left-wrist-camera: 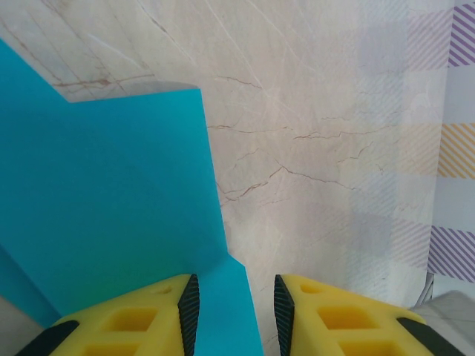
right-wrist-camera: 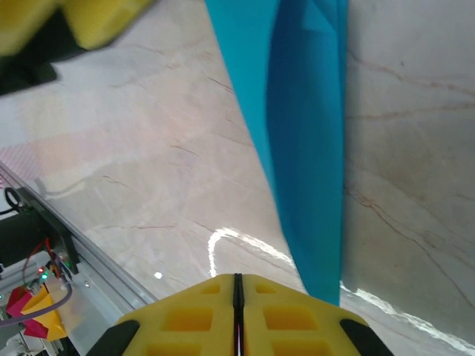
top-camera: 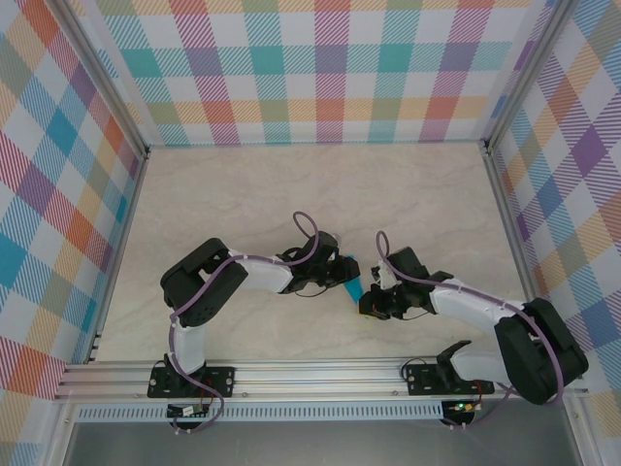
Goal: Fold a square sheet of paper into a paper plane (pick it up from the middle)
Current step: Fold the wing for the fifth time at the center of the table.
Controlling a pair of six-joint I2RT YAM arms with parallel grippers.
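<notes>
On the marble-look table (top-camera: 291, 194) inside those plaid walls (top-camera: 330, 68), your left end effector (left-wrist-camera: 231, 311) has its fingers apart with an edge of the teal sheet of paper (left-wrist-camera: 111, 208) in the gap, while your right end effector (right-wrist-camera: 237, 297) is pinched together, the folded sheet running up just beside it.

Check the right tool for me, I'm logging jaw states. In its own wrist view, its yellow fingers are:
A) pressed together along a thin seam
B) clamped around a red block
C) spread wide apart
A: in the right wrist view the right tool has its yellow fingers meeting along a thin dark seam, with the teal paper running past on their right.
</notes>
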